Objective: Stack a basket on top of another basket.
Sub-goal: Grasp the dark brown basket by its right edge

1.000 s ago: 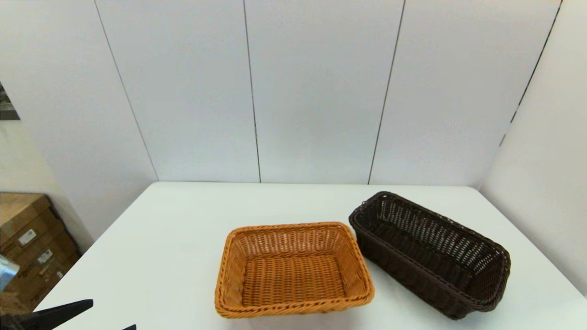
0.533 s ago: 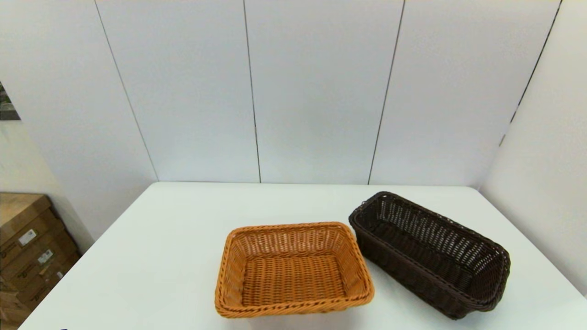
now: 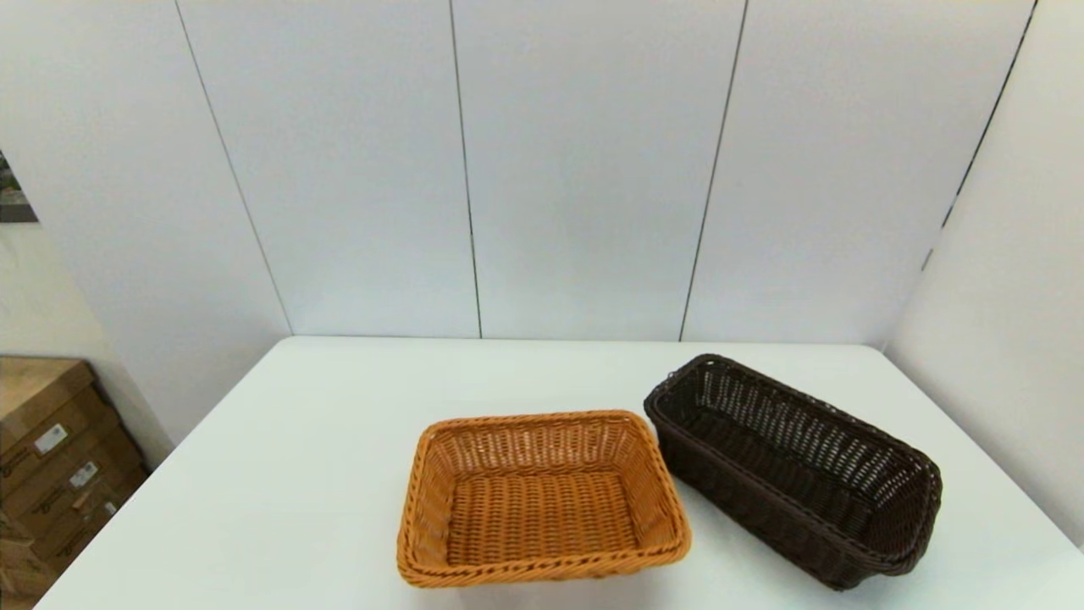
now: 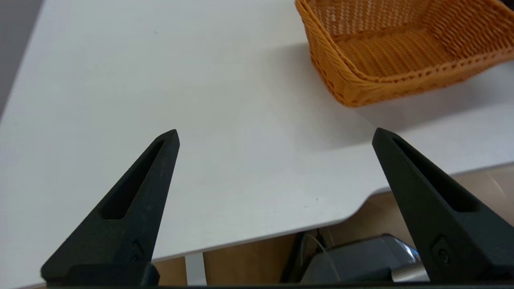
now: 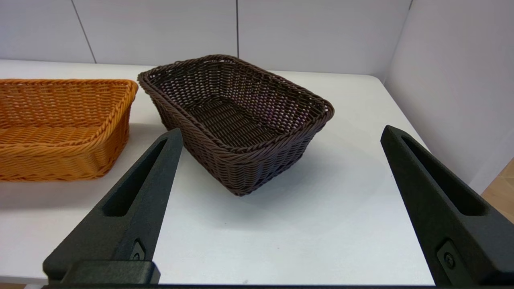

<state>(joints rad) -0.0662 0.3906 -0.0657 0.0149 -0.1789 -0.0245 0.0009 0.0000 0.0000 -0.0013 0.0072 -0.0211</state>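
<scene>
Two empty baskets side by side, orange-tan basket [image 3: 542,500] left of dark brown basket [image 3: 796,470]; left gripper [image 4: 275,136] and right gripper [image 5: 281,132] both spread wide.

The orange-tan wicker basket [image 3: 542,500] shows a tight horizontal weave on its floor, looser wavy bands on its walls and a braided rim of the same warm colour. The dark brown wicker basket [image 3: 796,474] is nearly black (its open-weave sides let pale specks through). The worktop [image 3: 296,474] is plain white, and the wall panels [image 3: 584,169] behind are pale grey with thin dark seams. Both the left pincer [image 4: 275,136] and the right pincer [image 5: 281,134] have matte black fingers.
</scene>
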